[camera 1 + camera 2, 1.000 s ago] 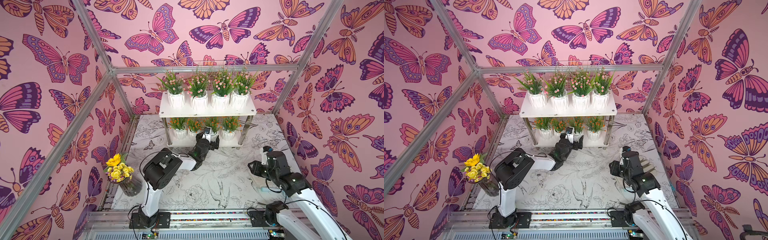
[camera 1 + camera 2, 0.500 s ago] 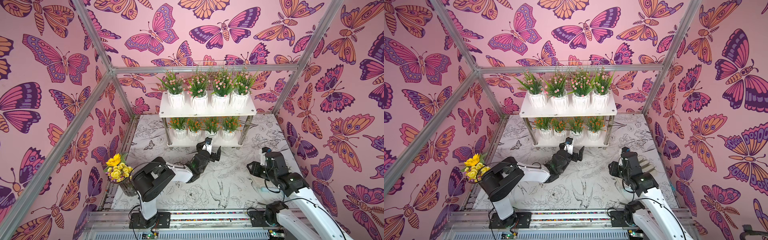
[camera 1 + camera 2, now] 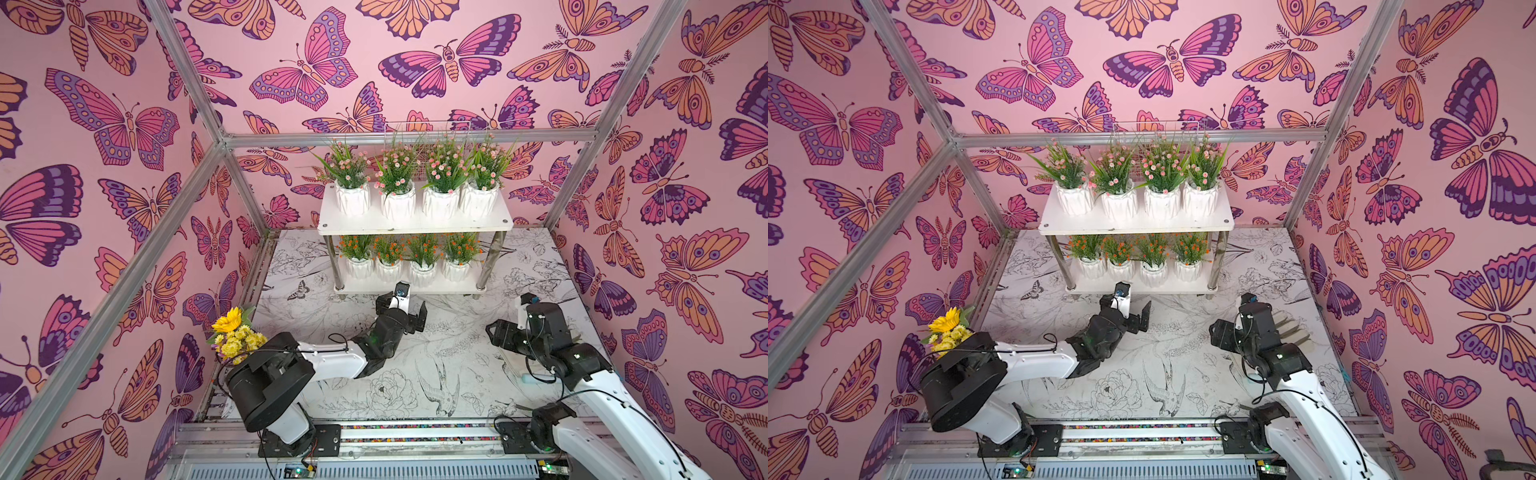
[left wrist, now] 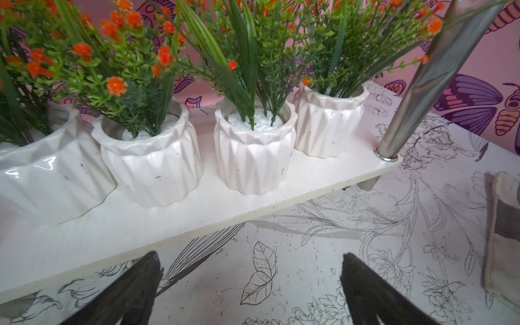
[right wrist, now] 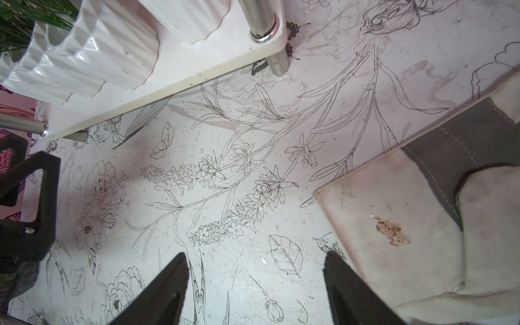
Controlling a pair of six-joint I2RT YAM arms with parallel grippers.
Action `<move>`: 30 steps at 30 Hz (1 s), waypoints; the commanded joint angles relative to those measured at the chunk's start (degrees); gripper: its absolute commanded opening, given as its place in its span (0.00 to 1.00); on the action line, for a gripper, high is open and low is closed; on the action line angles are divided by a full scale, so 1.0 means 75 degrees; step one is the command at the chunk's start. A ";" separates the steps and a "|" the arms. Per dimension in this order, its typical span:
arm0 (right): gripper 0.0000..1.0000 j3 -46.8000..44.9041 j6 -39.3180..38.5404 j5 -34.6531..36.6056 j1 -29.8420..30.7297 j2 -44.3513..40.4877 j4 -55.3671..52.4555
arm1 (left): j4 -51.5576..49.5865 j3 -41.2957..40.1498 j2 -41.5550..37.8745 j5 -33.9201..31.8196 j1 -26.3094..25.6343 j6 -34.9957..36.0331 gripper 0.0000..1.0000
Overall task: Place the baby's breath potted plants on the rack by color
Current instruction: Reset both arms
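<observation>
The rack [image 3: 415,226] [image 3: 1133,226] stands at the back of the table in both top views. Several pink baby's breath potted plants [image 3: 419,170] line its upper board. Several orange ones [image 3: 409,249] [image 4: 253,157] line the lower board [image 4: 197,222]. My left gripper [image 3: 403,307] [image 4: 250,257] hovers low just in front of the lower board, open and empty. My right gripper [image 3: 496,334] [image 5: 255,256] is over the table to the right of it, open, with only printed tabletop between its fingers.
A yellow sunflower bouquet [image 3: 235,336] in a vase stands at the left edge beside the left arm's base. A white and grey cloth item [image 5: 394,213] [image 3: 1291,328] lies at the right. A wire basket [image 3: 419,137] sits behind the rack. Metal frame posts border the table.
My left gripper has drawn back from the rack's lower board toward the front, open and empty, and its arm has folded lower. The right arm has barely moved.
</observation>
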 commanded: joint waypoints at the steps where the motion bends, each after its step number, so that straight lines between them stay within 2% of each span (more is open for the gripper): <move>1: 0.83 0.0063 -0.0036 0.0170 -0.0051 0.0047 0.0163 | -0.1258 0.0047 -0.0595 -0.0227 0.0086 0.0235 1.00; 3: 0.87 0.0112 -0.0058 0.0244 -0.0092 0.0070 0.0186 | -0.2001 0.0147 -0.0956 -0.0005 0.0285 0.0183 1.00; 4: 0.99 0.0132 -0.0067 0.0200 -0.0146 0.0088 0.0209 | -0.2371 0.0224 -0.1117 0.0131 0.0392 0.0177 1.00; 16: 0.99 0.0658 -0.0527 -0.0524 -0.1791 0.0582 -0.0007 | -0.5606 0.0622 -0.3356 0.1077 0.1999 -0.0080 1.00; 20: 0.99 0.0582 -0.0798 -0.1164 -0.2448 0.0821 0.0369 | -0.6203 0.0691 -0.3931 0.1558 0.2621 0.0003 1.00; 22: 0.99 0.0534 -0.0815 -0.1010 -0.2566 0.0798 0.0578 | -0.6401 0.0722 -0.4123 0.1480 0.2845 0.0035 1.00; 26: 0.99 0.0426 -0.0901 -0.0027 -0.2754 0.0835 0.1090 | -0.6685 0.0864 -0.4281 0.1153 0.3501 0.0232 1.00; 30: 0.99 0.0181 -0.1043 0.0353 -0.3036 0.0908 0.1740 | -0.6653 0.0788 -0.4440 0.1606 0.4488 0.0425 1.00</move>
